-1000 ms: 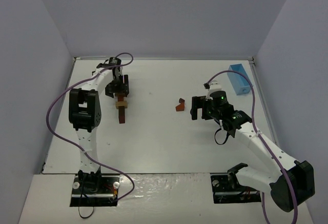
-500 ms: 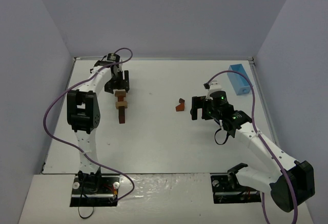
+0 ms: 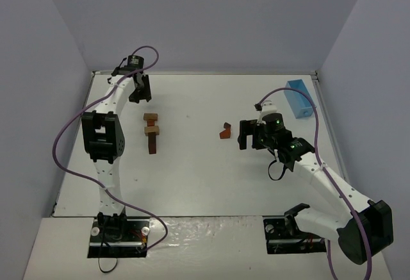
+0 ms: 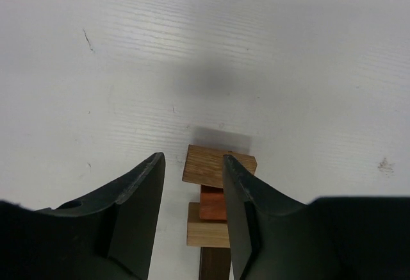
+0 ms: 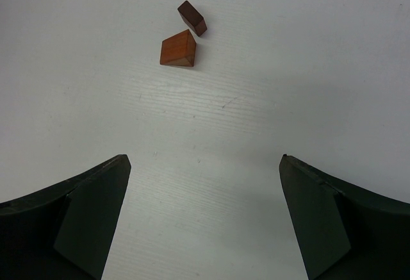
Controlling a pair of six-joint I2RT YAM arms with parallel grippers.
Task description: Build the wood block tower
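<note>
Apparently beyond the wood block tower (image 3: 151,134), left end effector (image 3: 139,91), arm outstretched.

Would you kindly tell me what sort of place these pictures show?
Probably a robotics lab test cell: a white table boxed by blank pale walls, left arm and right arm bolted at its near edge, the wood block tower and two loose blocks as props.

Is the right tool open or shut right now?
Open. The right tool has its fingers wide apart in the wrist view, only bare table between them.
</note>
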